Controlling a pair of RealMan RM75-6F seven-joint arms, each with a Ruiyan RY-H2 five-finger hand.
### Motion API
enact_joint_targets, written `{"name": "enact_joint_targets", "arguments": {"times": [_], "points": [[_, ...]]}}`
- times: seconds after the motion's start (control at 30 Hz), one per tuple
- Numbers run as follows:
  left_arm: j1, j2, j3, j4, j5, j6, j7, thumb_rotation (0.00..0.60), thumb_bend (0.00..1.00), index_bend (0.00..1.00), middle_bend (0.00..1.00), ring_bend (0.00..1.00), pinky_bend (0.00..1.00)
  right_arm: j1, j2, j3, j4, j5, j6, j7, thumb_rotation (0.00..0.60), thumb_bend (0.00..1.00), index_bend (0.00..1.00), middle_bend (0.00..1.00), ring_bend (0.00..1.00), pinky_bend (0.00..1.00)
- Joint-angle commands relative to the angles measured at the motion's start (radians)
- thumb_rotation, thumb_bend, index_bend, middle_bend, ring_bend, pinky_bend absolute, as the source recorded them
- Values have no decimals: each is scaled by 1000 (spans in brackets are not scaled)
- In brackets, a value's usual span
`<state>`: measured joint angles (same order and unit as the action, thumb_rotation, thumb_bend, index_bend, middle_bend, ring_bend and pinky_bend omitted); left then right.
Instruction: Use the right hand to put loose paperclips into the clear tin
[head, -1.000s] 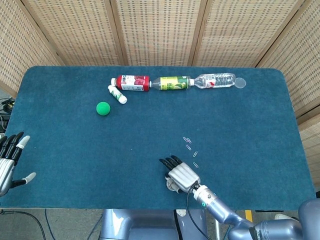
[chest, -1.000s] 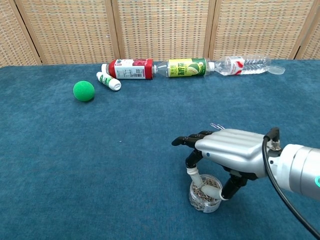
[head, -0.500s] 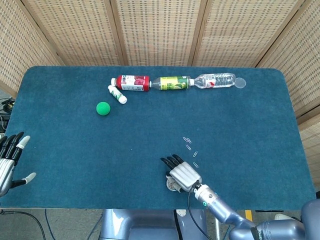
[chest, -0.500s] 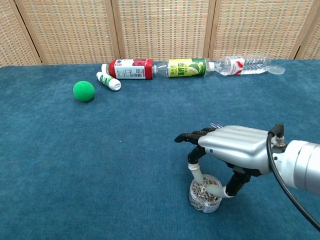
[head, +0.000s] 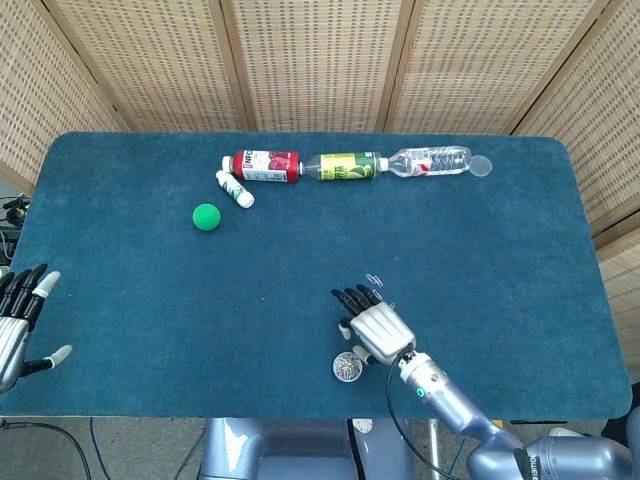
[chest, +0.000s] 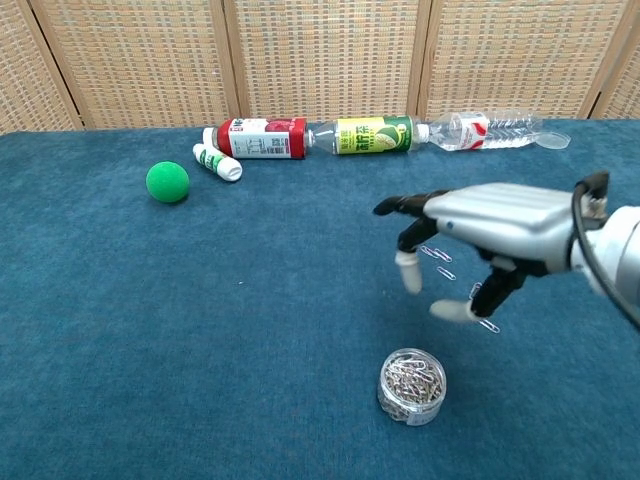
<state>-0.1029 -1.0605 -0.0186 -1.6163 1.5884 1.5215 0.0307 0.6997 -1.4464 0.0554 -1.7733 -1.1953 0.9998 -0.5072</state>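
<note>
Chest view: four bottles (chest: 380, 134) and green ball (chest: 167, 182) lie far back.

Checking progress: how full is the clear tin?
Nearly full: in the chest view the clear tin shows paperclips heaped close to its rim.

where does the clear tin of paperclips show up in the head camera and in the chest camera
Head view: the clear tin sits near the bottom edge, just right of centre, below-left of the right hand.
Chest view: the clear tin stands low, right of centre, below the right hand.
Shared landmark: the green ball, upper left in both.
</note>
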Motion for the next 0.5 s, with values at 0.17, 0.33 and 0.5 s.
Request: {"name": "enact_joint_targets", "arguments": {"times": [0.17, 0.33, 0.5], "points": [[0, -3, 1, -3, 2, -1, 11, 600, 0, 0, 0, 0, 0, -29, 31, -15, 83, 72, -13, 19, 600, 331, 476, 0, 0, 0], [-1, -7, 2, -2, 0, -6, 20, 600, 0, 0, 0, 0, 0, -44, 18, -29, 118, 116, -37, 37, 600, 331, 476, 0, 0, 0], [-3, -10, 1, -1, -3, -9, 24, 600, 0, 0, 0, 0, 0, -45, 7, -35, 143, 93, -64, 82, 600, 314, 476, 0, 0, 0]]}}
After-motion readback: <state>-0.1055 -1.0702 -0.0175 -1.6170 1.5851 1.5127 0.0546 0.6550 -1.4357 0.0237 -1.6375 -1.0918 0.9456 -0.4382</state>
